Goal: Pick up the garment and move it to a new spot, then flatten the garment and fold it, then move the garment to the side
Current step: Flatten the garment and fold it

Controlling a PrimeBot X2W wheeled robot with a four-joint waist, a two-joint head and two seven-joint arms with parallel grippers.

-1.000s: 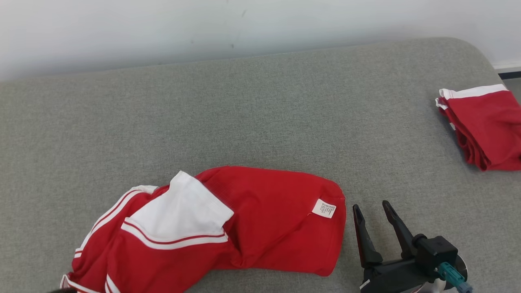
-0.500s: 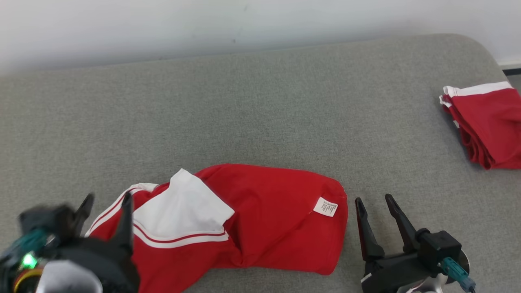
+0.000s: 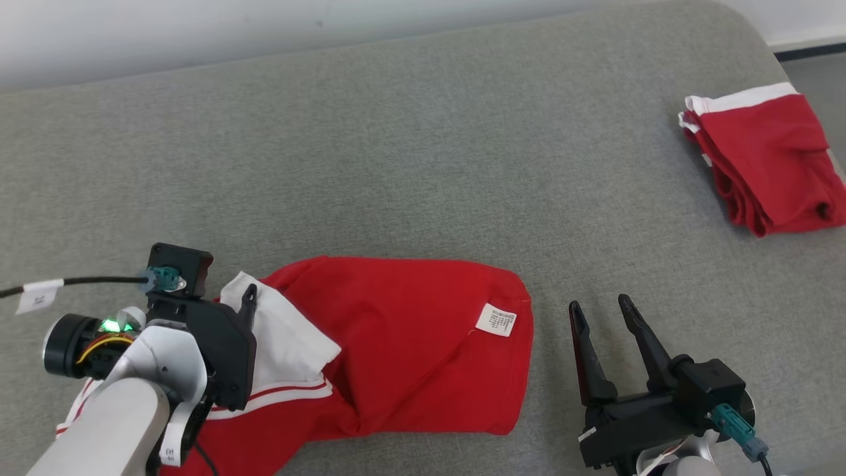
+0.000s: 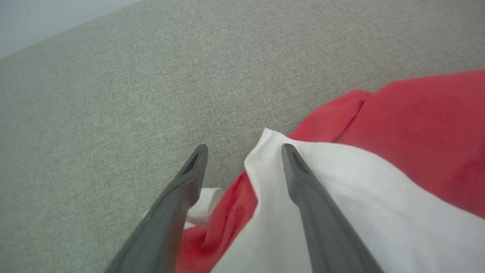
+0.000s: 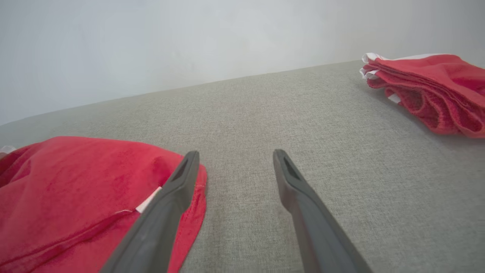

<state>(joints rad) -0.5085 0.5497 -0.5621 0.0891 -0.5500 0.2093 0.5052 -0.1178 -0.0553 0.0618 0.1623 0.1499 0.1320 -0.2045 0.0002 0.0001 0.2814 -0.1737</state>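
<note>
Our left claw (image 4: 243, 148) spread wide over the crumpled red-and-white cloth garment (image 3: 410, 344), our right claw (image 3: 598, 303) likewise, empty, just beside it

The counter (image 3: 423, 165) is covered in grey woven fabric and has a rounded far right corner. Near that corner lies a folded red cloth (image 3: 767, 165) with a white band along its far edge (its stacked layers show on the side facing the counter's middle, with bits of white trim between them). It rests flat, close to the right edge. Behind the counter rises a pale wall (image 3: 198, 33) with a few faint marks. Past the corner, a dark skirting strip (image 3: 809, 51) runs above a patch of grey floor (image 3: 823, 73).
</note>
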